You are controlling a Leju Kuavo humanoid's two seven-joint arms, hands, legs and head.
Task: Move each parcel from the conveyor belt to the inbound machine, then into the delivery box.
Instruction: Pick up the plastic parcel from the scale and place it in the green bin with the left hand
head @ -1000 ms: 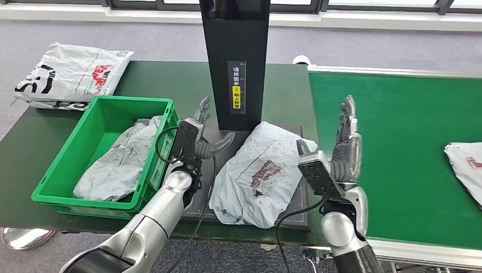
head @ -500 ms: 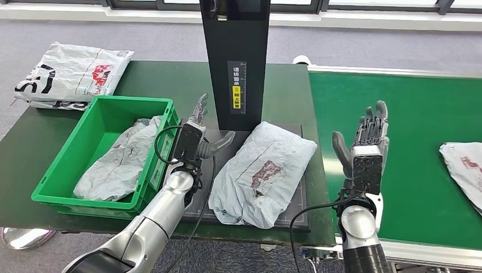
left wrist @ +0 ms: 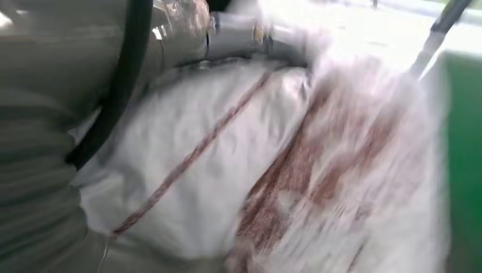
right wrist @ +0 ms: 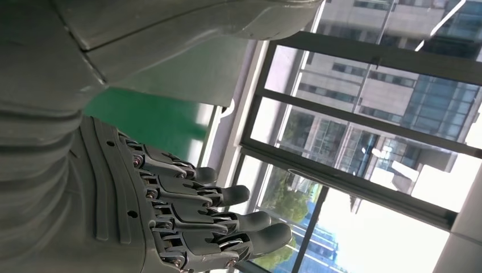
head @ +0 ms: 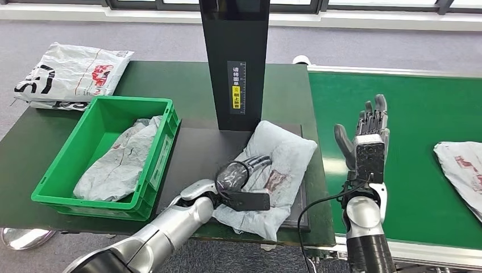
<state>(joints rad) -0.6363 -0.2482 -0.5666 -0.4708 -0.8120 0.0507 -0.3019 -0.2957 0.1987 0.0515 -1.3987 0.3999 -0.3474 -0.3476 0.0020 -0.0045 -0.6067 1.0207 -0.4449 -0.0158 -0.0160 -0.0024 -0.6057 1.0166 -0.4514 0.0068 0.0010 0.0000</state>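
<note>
A white parcel (head: 287,151) with a red print lies on the black plate (head: 193,153) of the inbound machine; it fills the blurred left wrist view (left wrist: 256,170). My left hand (head: 243,173) rests on its near half, fingers stretched across the bag. My right hand (head: 368,133) is raised upright over the near edge of the green conveyor belt (head: 409,108), fingers apart and holding nothing; the right wrist view shows these fingers (right wrist: 216,222) against windows. Another parcel (head: 461,170) lies on the belt at the far right. The green delivery box (head: 62,170) holds one grey parcel (head: 122,159).
The machine's black column (head: 234,57) stands behind the plate. A further white parcel (head: 68,71) lies at the table's far left corner. The box stands close against the plate's left edge. Cables hang below my arms at the table's front edge.
My left hand dropped from its raised pose beside the box and swung right onto the parcel on the plate. The right hand stayed up, moved a little to the right and turned. The belt parcel crept left.
</note>
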